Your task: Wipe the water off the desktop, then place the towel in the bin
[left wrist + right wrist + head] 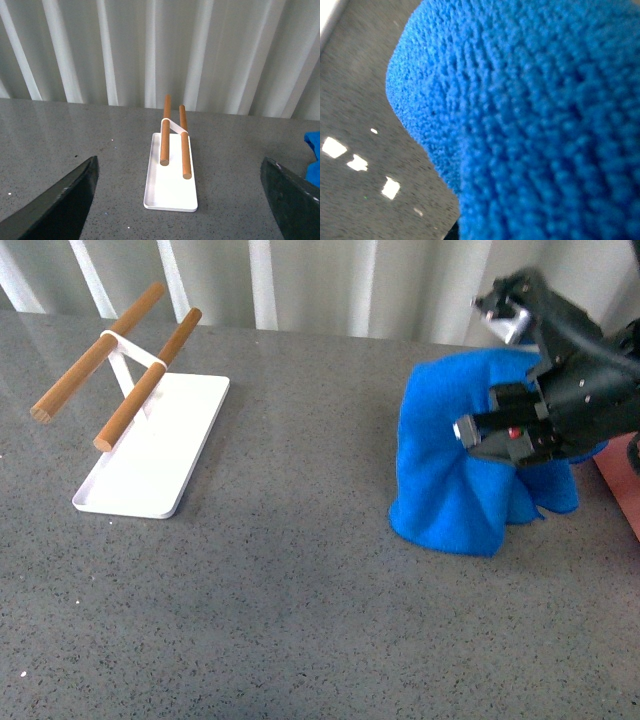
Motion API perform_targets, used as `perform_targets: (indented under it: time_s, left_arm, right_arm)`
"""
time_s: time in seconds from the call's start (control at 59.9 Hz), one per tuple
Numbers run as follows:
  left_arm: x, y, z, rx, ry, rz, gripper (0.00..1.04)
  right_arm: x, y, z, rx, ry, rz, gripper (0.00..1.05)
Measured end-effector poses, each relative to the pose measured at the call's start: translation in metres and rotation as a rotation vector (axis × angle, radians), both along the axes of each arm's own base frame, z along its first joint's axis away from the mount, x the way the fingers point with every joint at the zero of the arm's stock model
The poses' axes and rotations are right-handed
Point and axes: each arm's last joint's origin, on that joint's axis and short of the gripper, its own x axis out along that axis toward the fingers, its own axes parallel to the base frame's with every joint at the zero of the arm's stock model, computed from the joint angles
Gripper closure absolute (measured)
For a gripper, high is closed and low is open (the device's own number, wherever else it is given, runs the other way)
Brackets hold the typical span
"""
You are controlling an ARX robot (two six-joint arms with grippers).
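Bright blue plush towel [450,480] sits bunched upright on the right of the speckled dark grey tabletop [300,590], lower folds touching it; salmon-pink bin [622,485] just beyond.

A pale grey-white backdrop of vertical ribs [130,50], like corrugated panelling or stiff curtain folds, ran behind the far edge of a broad, dark grey, stone-like speckled desk [300,620]. Soft, even daylight shaded the ribs gently. A few small bright white reflections [334,147] glinted on the desk.
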Motion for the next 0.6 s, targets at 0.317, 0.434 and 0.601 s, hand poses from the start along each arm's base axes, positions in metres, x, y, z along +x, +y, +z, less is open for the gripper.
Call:
perform_targets:
  time_s: [0.317,0.434,0.601]
  left_arm:
    - [0.0,0.0,0.0,0.0,0.0,0.0,0.07]
    - [0.0,0.0,0.0,0.0,0.0,0.0,0.07]
    - [0.0,0.0,0.0,0.0,-0.001,0.0,0.07]
  right_arm:
    - [0.024,-0.005,-0.046,-0.354,0.119,0.065,1.01]
    - [0.045,0.001,-0.055,-0.433,0.112,0.083,1.01]
    - [0.069,0.029,-0.055,-0.439,0.067,0.129,1.01]
